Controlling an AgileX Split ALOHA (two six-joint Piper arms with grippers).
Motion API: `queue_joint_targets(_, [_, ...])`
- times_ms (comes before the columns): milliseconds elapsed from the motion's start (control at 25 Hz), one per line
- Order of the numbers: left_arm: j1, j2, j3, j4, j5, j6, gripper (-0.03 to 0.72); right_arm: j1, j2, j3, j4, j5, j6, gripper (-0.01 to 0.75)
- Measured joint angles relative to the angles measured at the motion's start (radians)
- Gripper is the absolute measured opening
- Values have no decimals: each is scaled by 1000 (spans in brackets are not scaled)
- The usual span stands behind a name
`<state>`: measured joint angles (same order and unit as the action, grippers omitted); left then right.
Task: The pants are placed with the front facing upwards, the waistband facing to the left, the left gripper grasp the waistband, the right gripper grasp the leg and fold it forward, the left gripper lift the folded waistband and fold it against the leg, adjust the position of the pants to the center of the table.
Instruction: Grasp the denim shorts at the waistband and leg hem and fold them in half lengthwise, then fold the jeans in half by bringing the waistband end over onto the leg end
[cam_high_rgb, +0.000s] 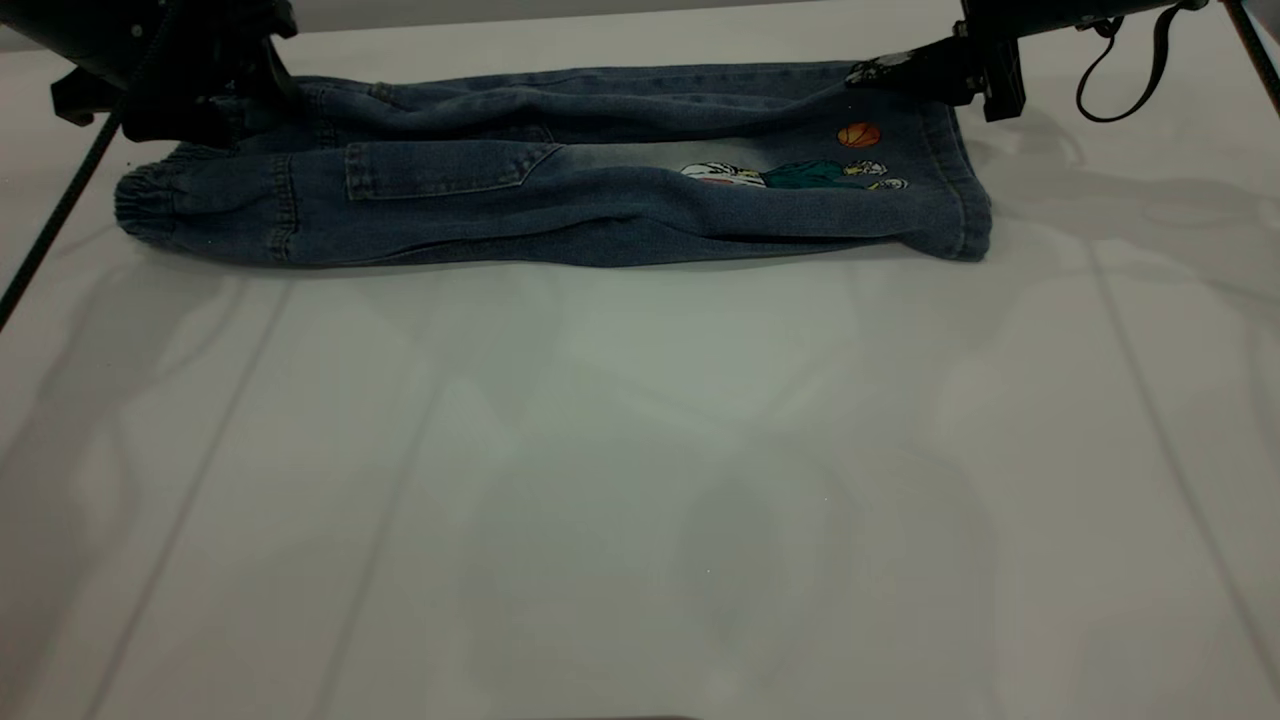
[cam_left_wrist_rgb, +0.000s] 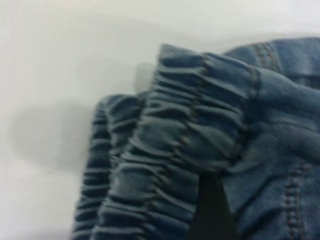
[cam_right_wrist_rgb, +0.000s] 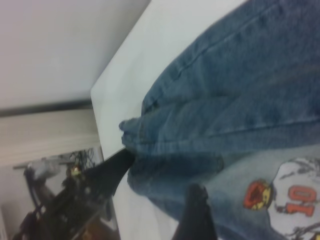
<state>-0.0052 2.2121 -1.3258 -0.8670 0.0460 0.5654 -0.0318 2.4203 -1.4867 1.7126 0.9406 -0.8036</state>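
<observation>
The pants (cam_high_rgb: 560, 180) lie along the far edge of the tabletop (cam_high_rgb: 640, 480), folded lengthwise so one leg rests over the other — the cartoon print (cam_high_rgb: 800, 175) and orange ball (cam_high_rgb: 858, 135) face up near the hem at 3 o'clock, and the gathered waistband (cam_high_rgb: 150, 205) sits at 9 o'clock.

The lengthwise fold looks done, judged from how the cloth lies. The left gripper (cam_high_rgb: 215, 110) is down on the waistband end at about 10 o'clock; the left wrist view shows a dark finger (cam_left_wrist_rgb: 210, 210) tucked under the ruched denim, but it is still open at the waistband. The right gripper (cam_high_rgb: 885, 70) is at about 2 o'clock, at the back corner of the leg (cam_high_rgb: 900, 180); the right wrist view shows one finger (cam_right_wrist_rgb: 197, 215) over the denim and another beneath the hem, but it is open at the leg's edge.

The next move probably calls for the right fingers to clear away, while the left gripper lifts the waistband and carries it toward 3 o'clock to lay it on the leg — keeping both layers together so the fold doesn't slip. After that, the bundle needs drawing toward 6 o'clock to reach the tabletop's centre.

No containers are in view.
</observation>
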Motion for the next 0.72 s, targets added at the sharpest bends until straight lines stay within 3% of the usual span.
queue_joint_targets(120, [5,-7,0,-13,46,-1,458,0,0,0,-3,16,0,484])
queue_joint_targets(280, [50,-54,0,-12,222,-1,458,0,0,0,-12,17,0,484])
queue_joint_targets(480, [166,-126,-5,37,440,-8,458,0,0,0,-20,17,-5,484])
queue_joint_targets(720, [292,-129,-8,162,596,-94,475,0,0,0,-22,17,-7,484])
